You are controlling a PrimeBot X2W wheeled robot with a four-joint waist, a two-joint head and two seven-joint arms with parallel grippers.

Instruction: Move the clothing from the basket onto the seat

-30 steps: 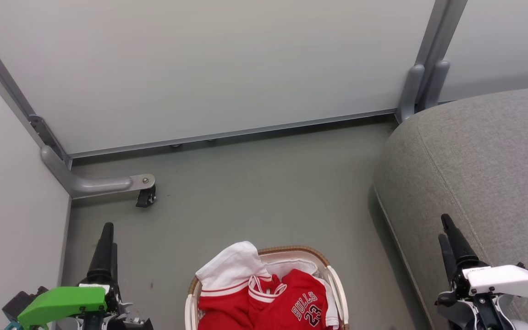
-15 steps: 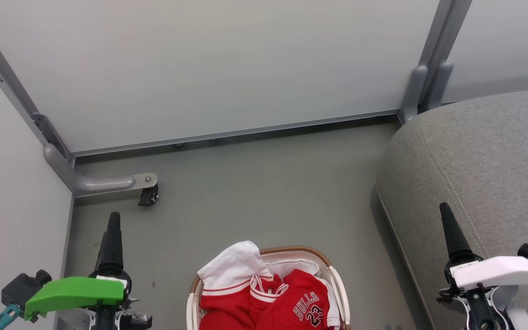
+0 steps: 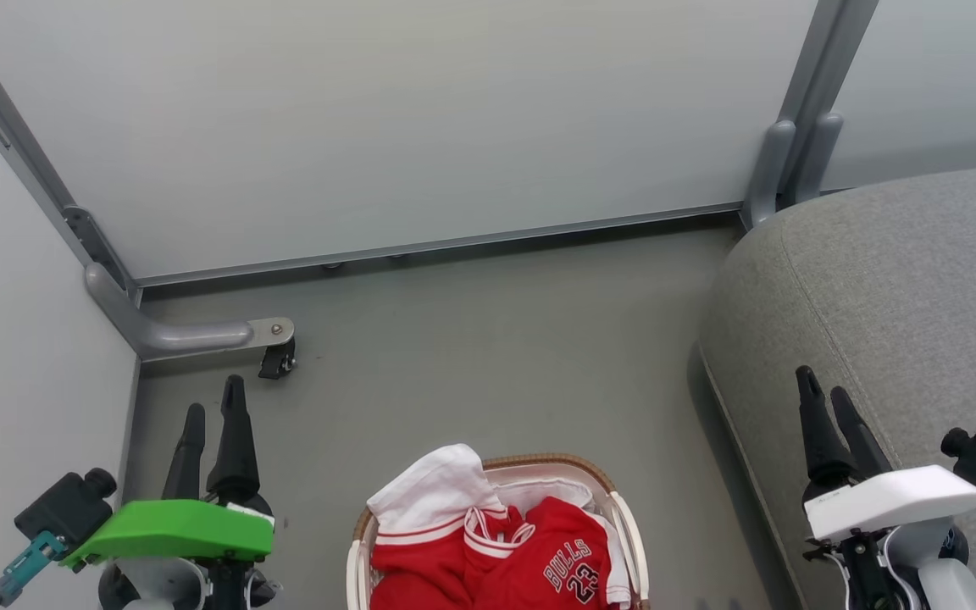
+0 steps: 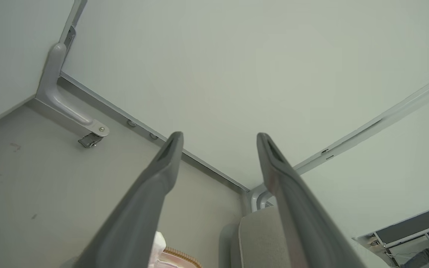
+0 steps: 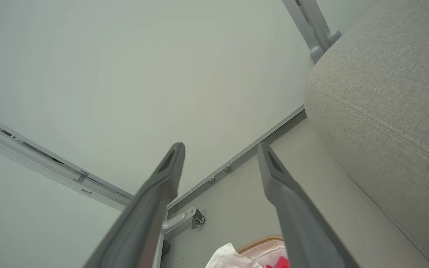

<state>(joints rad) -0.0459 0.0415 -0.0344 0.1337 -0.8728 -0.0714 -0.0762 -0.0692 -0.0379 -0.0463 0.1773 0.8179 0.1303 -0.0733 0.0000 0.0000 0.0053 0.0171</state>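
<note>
Midway between both parted jaws, clothing [image 3: 530, 568] lies in the basket [image 3: 556, 460].

This looks like a staged test bay in a lab or studio rather than a lived-in home. Plain pale partition panels [image 3: 420, 127] stand in grey metal frames [image 3: 803, 127], and one frame's foot [image 3: 191, 337] rides on a small black caster [image 3: 274, 363] over a bare grey floor [image 3: 488, 356]. The homely props are few: a large grey upholstered seat [image 3: 895, 280] set against the panels, and a small laundry basket [image 3: 539, 464] of clothing [image 3: 556, 559] on the floor near it.
</note>
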